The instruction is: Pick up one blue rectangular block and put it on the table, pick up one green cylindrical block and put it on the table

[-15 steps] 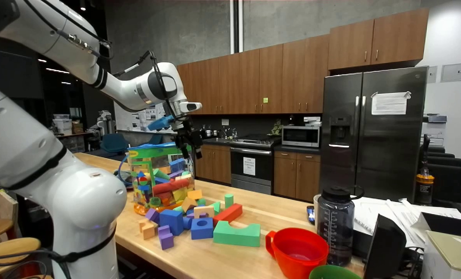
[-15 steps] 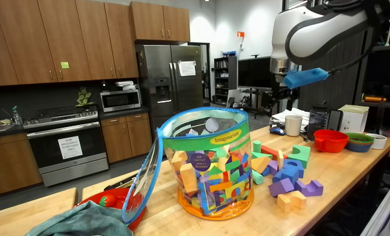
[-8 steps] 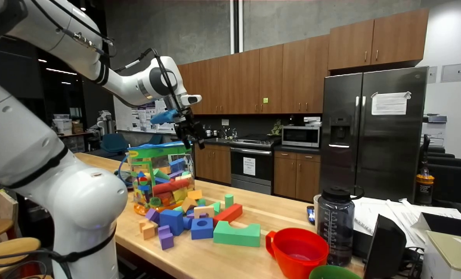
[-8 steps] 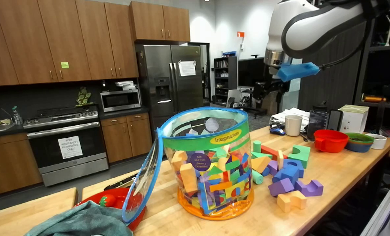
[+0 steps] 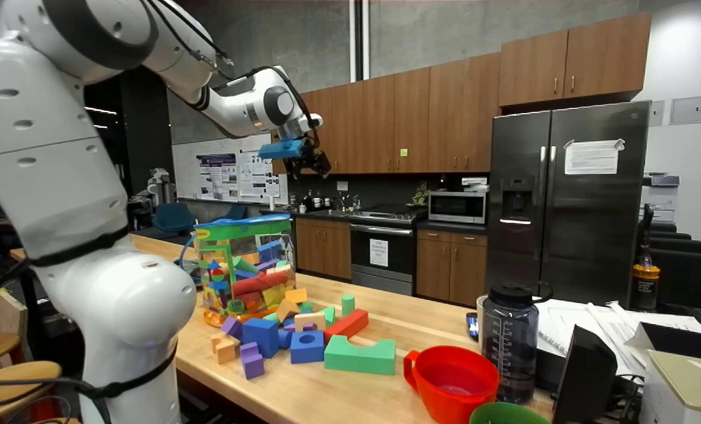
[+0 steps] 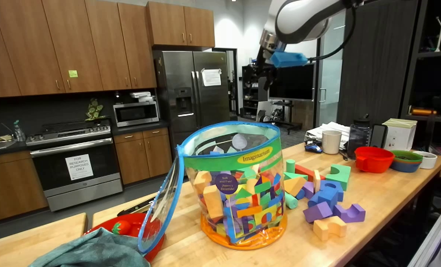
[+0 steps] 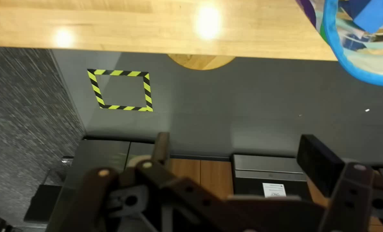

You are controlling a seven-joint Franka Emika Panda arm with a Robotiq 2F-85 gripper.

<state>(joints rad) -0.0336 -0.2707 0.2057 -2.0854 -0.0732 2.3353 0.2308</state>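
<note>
Hand [image 7: 238, 155] spread wide — tilted downward, well higher than the table [image 5: 333, 396] — the arm [image 5: 62, 188] bent.

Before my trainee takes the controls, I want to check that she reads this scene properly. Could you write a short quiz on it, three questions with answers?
1. True or false: in the wrist view, the end effector is open and holds no block.
2. Multiple choice: in both exterior views, how does the green cylindrical block beside the long red block rest on the wooden table? a) on its side; b) upright; c) half off the edge.
3. Fill in: the yellow oval label on the clear toy-block bag reads ____.

Key: 1. True. 2. b. 3. Imaginarium.
</note>
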